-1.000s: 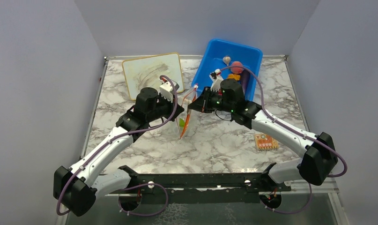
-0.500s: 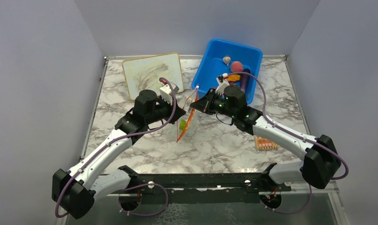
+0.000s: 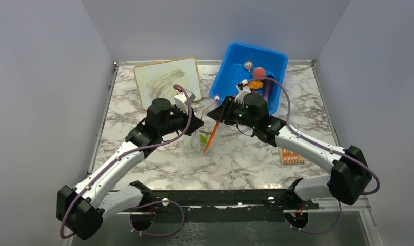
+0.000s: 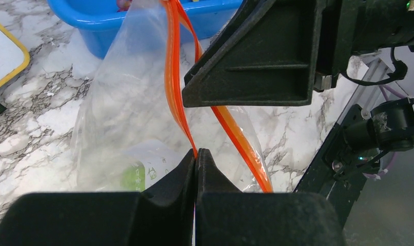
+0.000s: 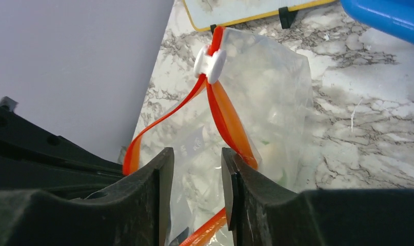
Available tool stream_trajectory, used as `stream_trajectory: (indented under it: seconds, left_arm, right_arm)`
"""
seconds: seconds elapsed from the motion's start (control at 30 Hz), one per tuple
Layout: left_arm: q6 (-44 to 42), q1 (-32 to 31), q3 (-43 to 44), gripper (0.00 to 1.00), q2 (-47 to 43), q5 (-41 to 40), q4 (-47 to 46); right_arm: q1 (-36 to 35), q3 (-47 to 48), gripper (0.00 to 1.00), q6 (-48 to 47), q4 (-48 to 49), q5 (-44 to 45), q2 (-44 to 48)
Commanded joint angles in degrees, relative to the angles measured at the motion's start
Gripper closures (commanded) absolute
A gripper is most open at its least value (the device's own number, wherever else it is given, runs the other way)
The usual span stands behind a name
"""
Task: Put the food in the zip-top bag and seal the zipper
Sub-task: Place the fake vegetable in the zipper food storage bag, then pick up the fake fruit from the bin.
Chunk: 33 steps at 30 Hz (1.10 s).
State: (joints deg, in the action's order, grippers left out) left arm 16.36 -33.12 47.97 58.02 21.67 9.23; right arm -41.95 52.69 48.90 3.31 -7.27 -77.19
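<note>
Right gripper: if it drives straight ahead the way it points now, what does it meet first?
Probably the zipper of the zip-top bag, hanging just beyond the open jaws of the right gripper; depth there is hard to judge.

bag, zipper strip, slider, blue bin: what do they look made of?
bag: thin clear plastic film, glossy and wrinkled; the marble table shows through.
zipper strip: flexible orange-red plastic, smooth, bends in loops.
slider: white hard plastic, likely.
blue bin: rigid moulded plastic, slight sheen.
</note>
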Motion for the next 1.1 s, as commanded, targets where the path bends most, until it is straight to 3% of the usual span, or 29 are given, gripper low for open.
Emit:
stream_trajectory:
  seconds: [0.0,0.23,0.37,0.63,0.87,1.07]
  left_arm:
    - [1.13,-0.18,0.54,1.00,-0.76,-0.75,-2.02]
    - [0.43,-0.16,-0.33,1.00,-1.47,-5.27,-0.36]
    - [-1.34,-0.19,-0.16,1.00,-2.35,-8.08,2.31]
    - [-4.41,-0.19,-0.71,1.00,-6.05,-12.39,5.10]
    - [-5.12,-0.19,1.36,1.00,-10.58,-14.66,6.20]
    - [-3.68,-0.19,2.95,1.00,-10.44,-13.59,8.58]
  right_arm:
    - [-0.32,4.08,0.59,-5.71,-2.05,-1.05,1.24]
    - [-0.25,8.12,0.56,-13.53,-4.37,-9.26,3.93]
    - [-0.28,13.09,0.56,-21.25,-9.46,-8.64,4.95]
    - [-0.11,19.43,0.54,-37.01,-14.61,6.00,2.07]
    - [4.20,25.68,0.48,-44.33,-16.93,20.68,-9.48]
    - [9.59,29.76,0.41,-50.71,-14.28,24.24,-19.95]
